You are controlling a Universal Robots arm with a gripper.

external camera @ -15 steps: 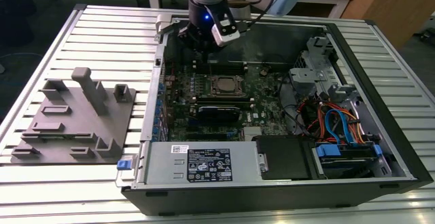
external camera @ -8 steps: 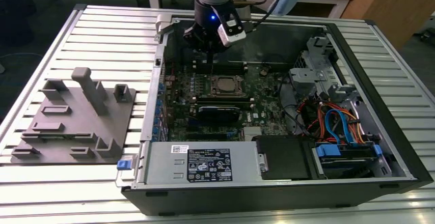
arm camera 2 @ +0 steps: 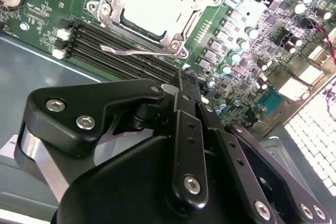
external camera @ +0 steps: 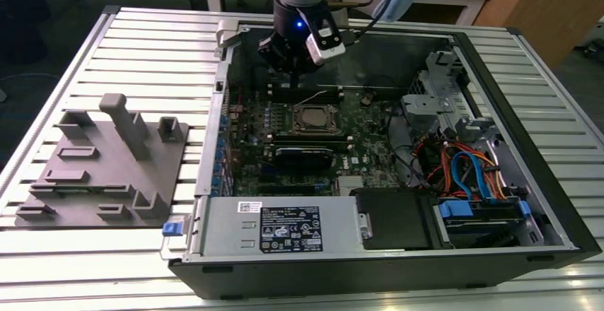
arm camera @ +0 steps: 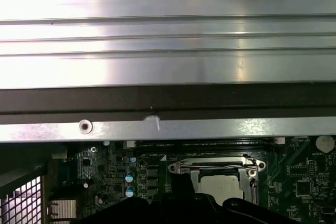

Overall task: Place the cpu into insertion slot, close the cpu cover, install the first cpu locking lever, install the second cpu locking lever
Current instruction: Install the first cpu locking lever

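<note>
gripper (external camera: 295, 76): hanging in the upper centre of the exterior view, above the far strip of the green board (external camera: 247, 148); holding its fingers (arm camera 2: 188, 129) drawn together, clamping nothing.
cpu (arm camera 2: 151, 2): sitting in the insertion slot (external camera: 293, 121), near the middle of the exterior view, showing its dull silver top.
cpu cover (arm camera 2: 170, 36): lying flat around the chip, appearing closed.
locking lever (arm camera 2: 128, 53): stretching as a thin wire at a slant from a corner of the socket edge nearest the gripper, beside the black memory slots (arm camera 2: 100, 45); latched or free, impossible to tell.
key relation: lying just below the fingertips in the exterior view, near yet apart from them; running, as to the lever's long axis, at a slant to that near socket edge, judging by the second wrist view.
</note>
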